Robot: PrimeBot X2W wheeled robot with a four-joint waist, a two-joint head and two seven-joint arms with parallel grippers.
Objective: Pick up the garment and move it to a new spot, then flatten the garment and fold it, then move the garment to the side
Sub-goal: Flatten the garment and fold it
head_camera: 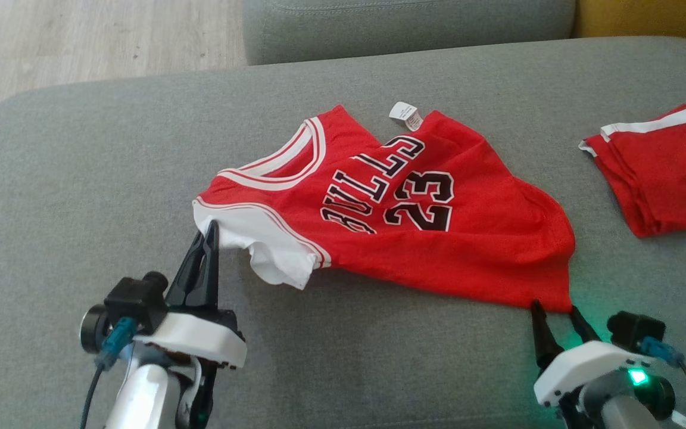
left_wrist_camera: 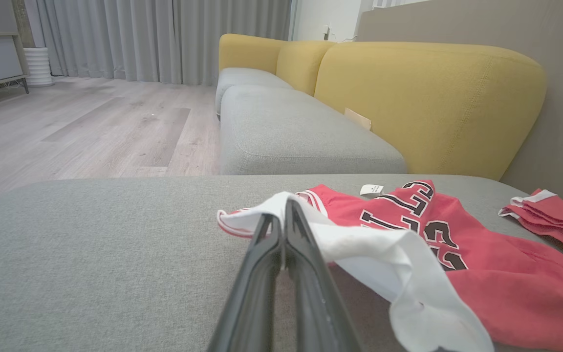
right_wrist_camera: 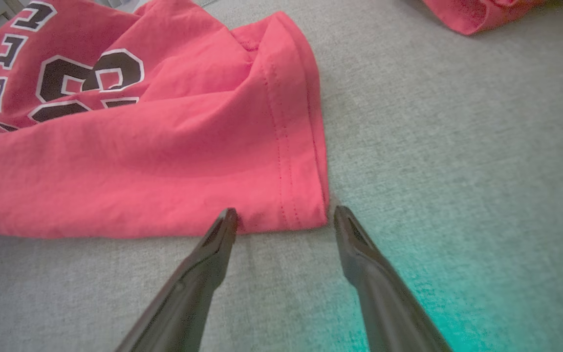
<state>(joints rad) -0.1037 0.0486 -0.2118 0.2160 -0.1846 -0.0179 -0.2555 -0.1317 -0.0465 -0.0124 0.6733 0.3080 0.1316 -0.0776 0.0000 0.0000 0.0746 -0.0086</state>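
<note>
Left jaws pinch the shirt (head_camera: pixel 438 256) by its white sleeve; right jaws, spread, sit around its red corner.

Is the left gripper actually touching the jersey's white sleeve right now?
Touching. The left wrist view shows the left gripper shut, its tips pinching the white sleeve of the jersey, with fabric draped on either side.

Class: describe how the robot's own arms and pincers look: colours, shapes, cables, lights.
The left pincer and the right pincer each have two long, dark, tapering fingers set in a white housing. Beside each sits a small black camera with a blue plug and dark cable. The forearms are pale; a green light glows at the right wrist.
</note>
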